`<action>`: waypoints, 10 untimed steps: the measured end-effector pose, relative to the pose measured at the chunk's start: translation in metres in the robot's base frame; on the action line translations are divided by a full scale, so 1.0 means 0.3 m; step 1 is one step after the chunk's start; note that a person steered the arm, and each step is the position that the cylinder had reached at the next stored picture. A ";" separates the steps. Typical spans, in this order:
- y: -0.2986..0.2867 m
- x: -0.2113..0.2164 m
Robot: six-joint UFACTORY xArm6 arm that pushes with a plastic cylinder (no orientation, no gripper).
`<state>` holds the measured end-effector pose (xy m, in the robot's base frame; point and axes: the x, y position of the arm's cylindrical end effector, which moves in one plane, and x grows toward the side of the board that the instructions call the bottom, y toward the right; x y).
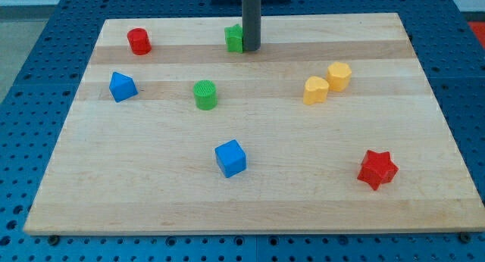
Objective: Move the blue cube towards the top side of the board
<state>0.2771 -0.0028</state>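
The blue cube [231, 158] sits on the wooden board [250, 209] a little below its middle. My tip [251, 48] stands near the view's top, touching or just right of a green block [234, 38]. The tip is far above the blue cube, with a green cylinder [204, 95] lying between them, slightly to the left.
A red cylinder [139, 41] is at the top left. A second blue block [122, 87], wedge-like, is at the left. Two yellow blocks [316, 89] [339, 76] sit side by side at the right. A red star [377, 169] is at the lower right.
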 end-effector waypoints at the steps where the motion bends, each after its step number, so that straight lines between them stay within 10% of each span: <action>1: 0.010 0.000; 5: 0.184 0.073; 6: -0.130 0.246; 10: -0.252 0.913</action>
<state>0.5510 -0.0786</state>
